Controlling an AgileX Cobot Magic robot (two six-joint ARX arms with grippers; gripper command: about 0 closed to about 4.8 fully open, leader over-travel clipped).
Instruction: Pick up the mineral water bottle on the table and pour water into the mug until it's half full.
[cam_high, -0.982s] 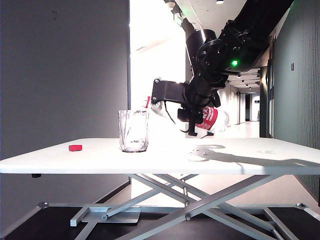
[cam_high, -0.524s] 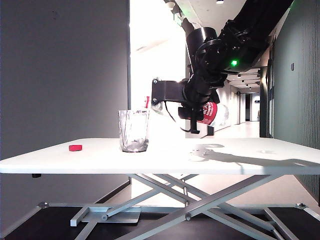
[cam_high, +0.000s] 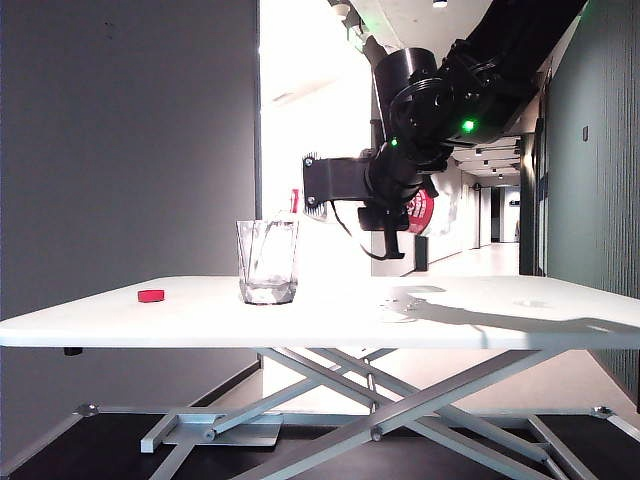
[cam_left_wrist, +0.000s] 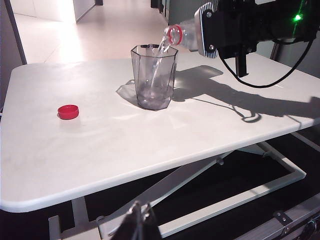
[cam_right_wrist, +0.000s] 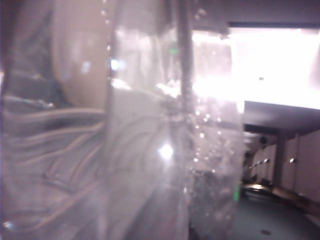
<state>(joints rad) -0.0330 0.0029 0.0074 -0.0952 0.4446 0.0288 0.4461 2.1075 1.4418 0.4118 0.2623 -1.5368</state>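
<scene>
white bench (cam_left_wrist: 100, 150) in dim corridor. right hand (cam_high: 385, 190) clenched round mineral water bottle (cam_left_wrist: 182, 36), tipped, water streaming into mug (cam_left_wrist: 153, 77). left hand (cam_left_wrist: 140, 225) low beside bench, can't tell state.

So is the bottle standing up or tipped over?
Tipped. The right gripper holds the bottle on its side, mouth over the glass, water streaming in.
</scene>
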